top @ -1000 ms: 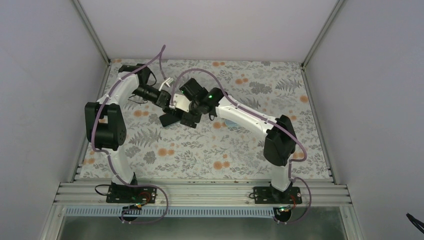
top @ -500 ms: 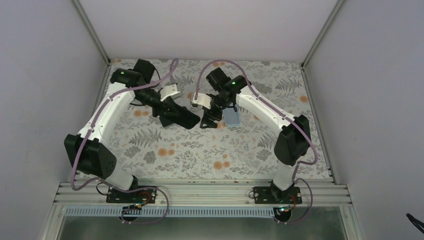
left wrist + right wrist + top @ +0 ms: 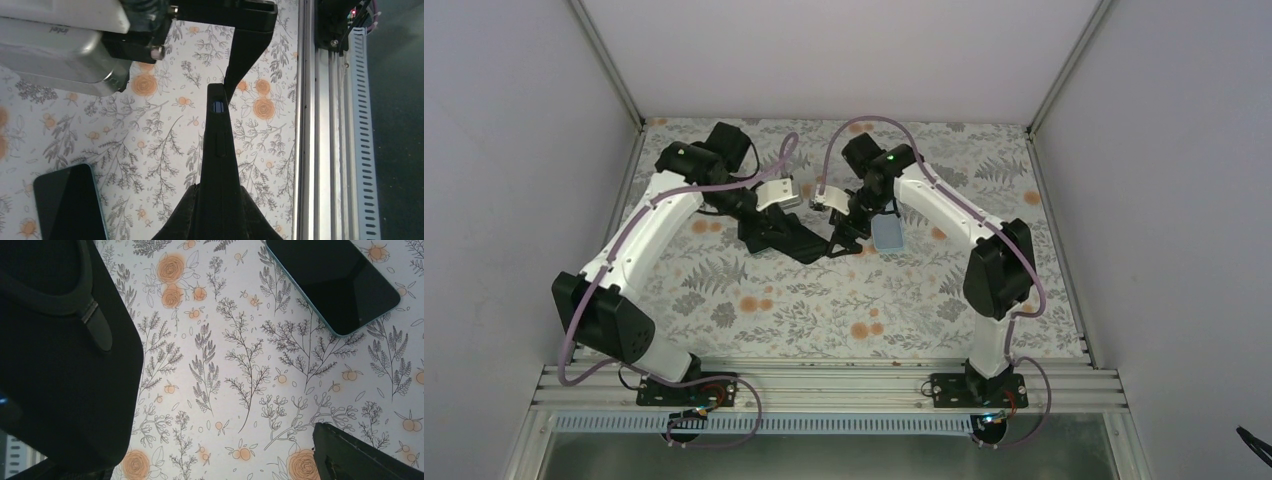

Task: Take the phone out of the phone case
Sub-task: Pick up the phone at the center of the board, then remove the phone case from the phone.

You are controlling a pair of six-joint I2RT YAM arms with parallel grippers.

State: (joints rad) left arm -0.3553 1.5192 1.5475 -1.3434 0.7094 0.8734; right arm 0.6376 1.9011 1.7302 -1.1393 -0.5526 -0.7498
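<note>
My left gripper [image 3: 771, 228] is shut on a flat black slab [image 3: 796, 240] and holds it above the cloth. The left wrist view shows the slab edge-on [image 3: 218, 145] between my shut fingers [image 3: 186, 215]. My right gripper [image 3: 843, 241] is open and empty just right of the slab's free end; one finger [image 3: 360, 455] shows. The slab's broad face [image 3: 55, 365] fills the left of the right wrist view. The phone case, a light-blue rim around a black screen, lies flat on the cloth [image 3: 67, 205] [image 3: 332, 280]. A pale-blue rectangle [image 3: 887, 232] lies beside the right arm.
The floral cloth [image 3: 824, 300] covers the table. The right wrist's camera block [image 3: 60, 45] hangs close ahead of the left gripper. An aluminium rail [image 3: 824, 380] runs along the near edge, and grey walls [image 3: 514, 200] enclose the sides and back.
A second ago both grippers met at the black slab. The right gripper has stayed open and moved slightly to the right. The left arm has stretched out and keeps the slab.
</note>
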